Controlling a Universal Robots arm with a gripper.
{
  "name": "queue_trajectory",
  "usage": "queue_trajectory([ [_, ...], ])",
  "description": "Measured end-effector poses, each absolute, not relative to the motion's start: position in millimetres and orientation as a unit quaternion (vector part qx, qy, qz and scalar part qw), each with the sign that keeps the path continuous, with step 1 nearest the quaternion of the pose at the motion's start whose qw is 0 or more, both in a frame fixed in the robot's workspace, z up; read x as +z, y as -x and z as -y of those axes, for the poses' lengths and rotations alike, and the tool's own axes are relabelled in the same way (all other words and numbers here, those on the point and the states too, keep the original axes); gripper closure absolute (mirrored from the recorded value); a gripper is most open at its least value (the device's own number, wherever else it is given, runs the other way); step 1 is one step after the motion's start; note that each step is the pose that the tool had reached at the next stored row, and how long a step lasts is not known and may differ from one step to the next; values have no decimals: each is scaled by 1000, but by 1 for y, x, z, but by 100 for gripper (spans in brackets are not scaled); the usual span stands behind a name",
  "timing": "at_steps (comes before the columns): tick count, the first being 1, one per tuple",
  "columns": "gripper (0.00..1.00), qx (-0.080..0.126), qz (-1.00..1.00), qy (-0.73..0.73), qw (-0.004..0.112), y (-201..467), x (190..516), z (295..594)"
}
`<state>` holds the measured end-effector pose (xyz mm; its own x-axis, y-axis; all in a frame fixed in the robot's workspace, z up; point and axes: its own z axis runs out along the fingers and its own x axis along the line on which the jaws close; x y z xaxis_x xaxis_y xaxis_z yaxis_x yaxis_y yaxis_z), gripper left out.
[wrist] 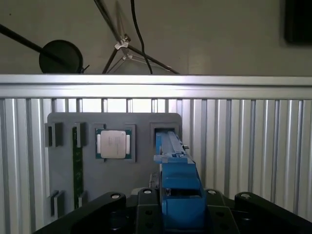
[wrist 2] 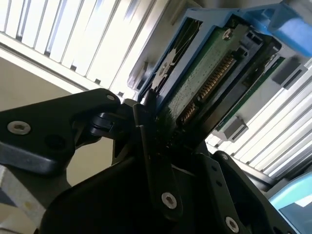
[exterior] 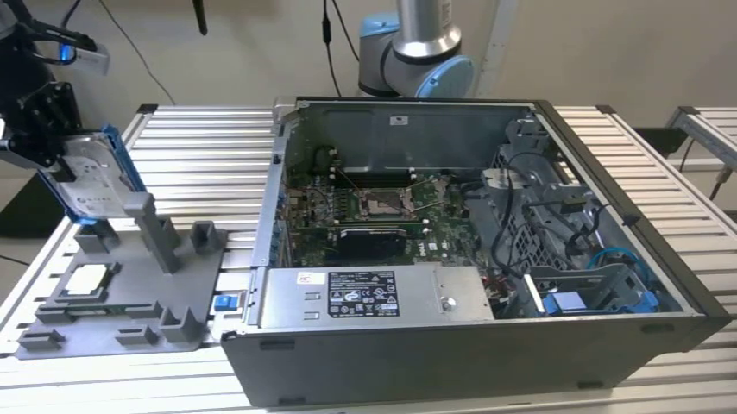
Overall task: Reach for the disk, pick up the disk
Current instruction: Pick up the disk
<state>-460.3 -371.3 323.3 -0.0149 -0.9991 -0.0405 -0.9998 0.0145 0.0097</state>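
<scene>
Exterior view: we see the gripper point(exterior: 47, 142) up at the exterior view's left, clamped on the disk point(exterior: 90, 181). The disk stands on edge and tilted, silver face with blue rails, over one end of the gray tray point(exterior: 133, 293). Its low end is just above a slot post; we cannot tell if they touch.

Second wrist view: the black fingers point(wrist 2: 153, 156) pinch the disk on both faces, with the green circuit-board side showing.

First wrist view: we see the disk edge-on, its blue rail running toward the tray's open slot point(wrist: 163, 131). That slot is just beside the square chip point(wrist: 113, 145), which is seated in its pocket. A green memory stick point(wrist: 77, 161) lies in the tray too.

The open computer case point(exterior: 461, 362) sits on the slatted table point(exterior: 207, 147), at the exterior view's right of the tray and apart from the gripper.
</scene>
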Motion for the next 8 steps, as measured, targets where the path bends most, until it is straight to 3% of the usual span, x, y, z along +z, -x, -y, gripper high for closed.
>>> queue_trajectory([
  [8, 100, 18, -712, 702, 11, 460, 338, 371],
])
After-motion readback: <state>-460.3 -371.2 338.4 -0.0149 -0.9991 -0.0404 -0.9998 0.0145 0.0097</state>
